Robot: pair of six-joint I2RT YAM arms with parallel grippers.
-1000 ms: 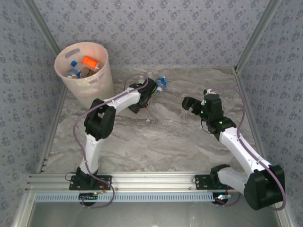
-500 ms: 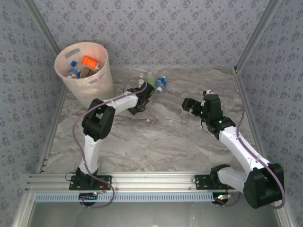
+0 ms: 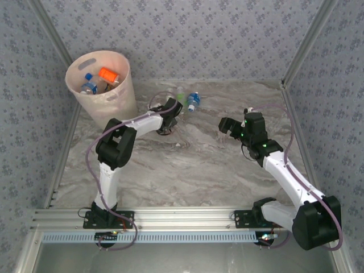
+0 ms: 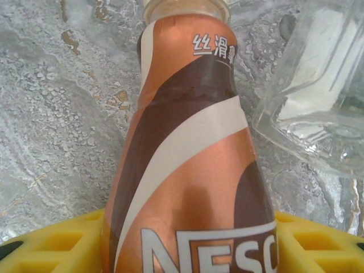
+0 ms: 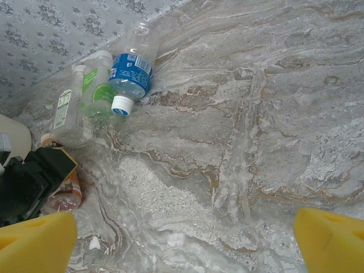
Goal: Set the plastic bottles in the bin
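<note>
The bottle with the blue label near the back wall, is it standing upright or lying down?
Lying down. The blue-label bottle rests on its side on the table, its white cap pointing along the surface.

The table [image 3: 193,170] is free across its middle; bottles [image 3: 193,101] and the bin [image 3: 114,105] crowd the far left.
</note>
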